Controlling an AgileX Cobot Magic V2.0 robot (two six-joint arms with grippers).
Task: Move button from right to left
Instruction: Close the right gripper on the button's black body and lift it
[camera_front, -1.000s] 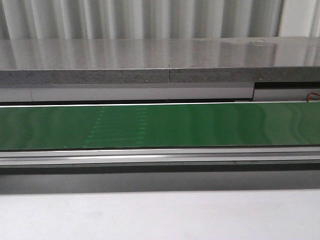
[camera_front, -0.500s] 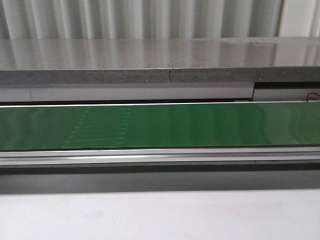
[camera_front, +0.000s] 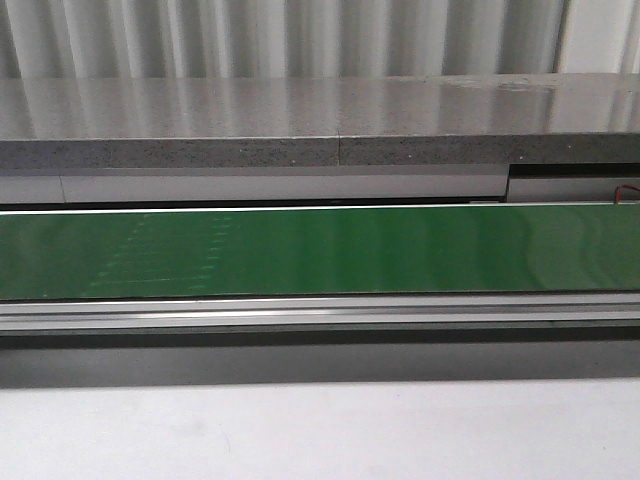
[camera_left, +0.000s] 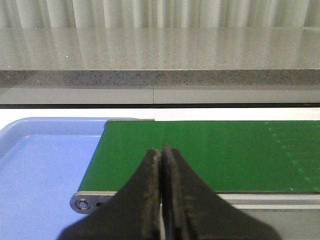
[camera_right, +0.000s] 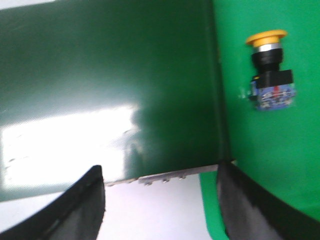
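The button (camera_right: 269, 71), with a yellow mushroom cap, black collar and blue-and-clear block, lies on its side on a bright green surface (camera_right: 280, 140) in the right wrist view. My right gripper (camera_right: 161, 172) is open and empty, well short of the button and off to its side, over the end of the dark green belt (camera_right: 100, 65). My left gripper (camera_left: 161, 150) is shut and empty, over the near edge of the belt (camera_left: 210, 150) by its end roller. Neither gripper nor the button shows in the front view.
The green conveyor belt (camera_front: 320, 250) runs across the front view, behind an aluminium rail (camera_front: 320, 312) and below a grey stone ledge (camera_front: 300, 120). A blue tray (camera_left: 40, 165) sits just past the belt's end in the left wrist view.
The faint pale pattern on the belt has shifted to the left across the front view. Nothing else has moved there.
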